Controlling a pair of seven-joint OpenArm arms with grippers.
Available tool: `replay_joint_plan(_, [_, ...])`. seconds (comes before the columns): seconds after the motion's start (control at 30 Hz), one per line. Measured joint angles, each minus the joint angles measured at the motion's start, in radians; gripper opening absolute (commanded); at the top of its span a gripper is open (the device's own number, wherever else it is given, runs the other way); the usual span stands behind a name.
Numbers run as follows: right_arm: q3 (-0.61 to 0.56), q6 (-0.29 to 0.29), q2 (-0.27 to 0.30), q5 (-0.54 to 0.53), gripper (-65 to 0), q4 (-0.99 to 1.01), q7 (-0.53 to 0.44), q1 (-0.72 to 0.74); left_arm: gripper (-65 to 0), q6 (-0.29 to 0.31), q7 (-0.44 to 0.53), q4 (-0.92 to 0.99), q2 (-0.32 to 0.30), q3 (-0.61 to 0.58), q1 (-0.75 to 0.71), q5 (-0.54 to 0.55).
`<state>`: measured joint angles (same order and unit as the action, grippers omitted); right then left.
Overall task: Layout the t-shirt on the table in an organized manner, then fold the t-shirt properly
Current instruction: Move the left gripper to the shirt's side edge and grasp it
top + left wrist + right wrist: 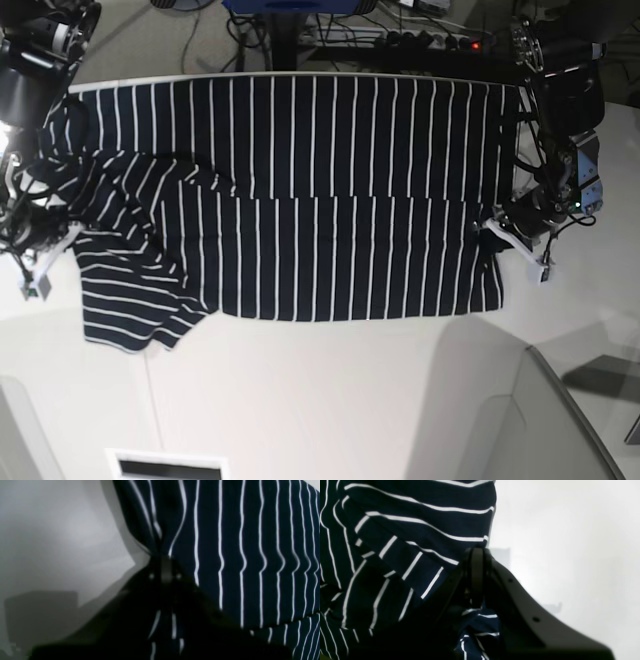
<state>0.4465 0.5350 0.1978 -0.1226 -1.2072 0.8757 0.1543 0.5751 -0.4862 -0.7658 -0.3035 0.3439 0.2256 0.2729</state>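
Base view, L to R. Right end effector [45, 262] is seen at the view's left edge, at the sleeve side of the t-shirt [300, 200]. Jaws are closed on cloth; in the right wrist view the right end effector is pinched tight over a striped edge, with bunched cloth hanging below it.

T-shirt is spread across the desk [330, 400], long axis running L–R in the base view, stripes front-to-back. A horizontal fold line is noted approx. mid-garment. Sleeve region near the right end effector is rumpled and doubled over; the opposite end lies flat w/ a straight edge.

Left end effector [510, 232] is seen at the view's right, on the shirt's straight side edge. In the left wrist view its jaws are closed on a gathered pinch of cloth, stripes converging into the grip.

Judgement: the shirt lies between the two end effectors, each gripping one end. The next move turns on tension along the L–R axis. The rumpled sleeve is nearest the right arm, so smoothing prob. falls to that side. Neck label not seen.
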Motion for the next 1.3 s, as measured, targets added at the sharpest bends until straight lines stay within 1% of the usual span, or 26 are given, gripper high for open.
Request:
replay_joint_plan(0.13, [0.000,0.000,0.000,0.000,-64.5,0.000,0.000,0.000,-65.0,0.000,-0.006,-0.011,-0.001,-0.002,-0.004,-0.001])
replay_joint_plan(0.4, [-0.002,0.000,0.000,0.000,-64.5,0.003,0.000,0.000,-65.0,-0.003,-0.040,-0.222,0.001,-0.010,-0.132,-0.025])
replay_joint_plan(0.53, [-0.002,0.003,0.000,0.001,-64.5,0.003,0.000,0.000,-65.0,-0.004,-0.112,-0.331,0.001,-0.002,-0.167,-0.014])
replay_joint_plan(0.67, [-0.002,0.003,0.000,0.001,-64.7,0.003,0.000,0.000,-65.0,-0.003,-0.170,-0.489,0.001,0.001,-0.238,-0.012])
replay_joint_plan(0.83, [-0.002,0.003,0.000,0.002,-64.7,0.003,0.000,0.000,-65.0,-0.003,-0.270,-0.674,0.003,0.000,-0.312,-0.015])
replay_joint_plan(0.97, [-0.002,0.003,0.000,0.002,-64.7,0.003,0.000,0.000,-65.0,-0.002,-0.318,-0.781,0.003,0.000,-0.382,-0.015])
replay_joint_plan(1.13, [-0.002,0.003,0.000,0.001,-64.7,0.003,0.000,0.000,-65.0,-0.002,-0.334,-0.805,0.004,0.001,-0.449,-0.011])
replay_joint_plan(1.3, [-0.002,0.003,0.000,0.001,-64.7,0.003,0.000,0.000,-65.0,-0.003,-0.332,-0.767,0.004,0.001,-0.458,-0.011])
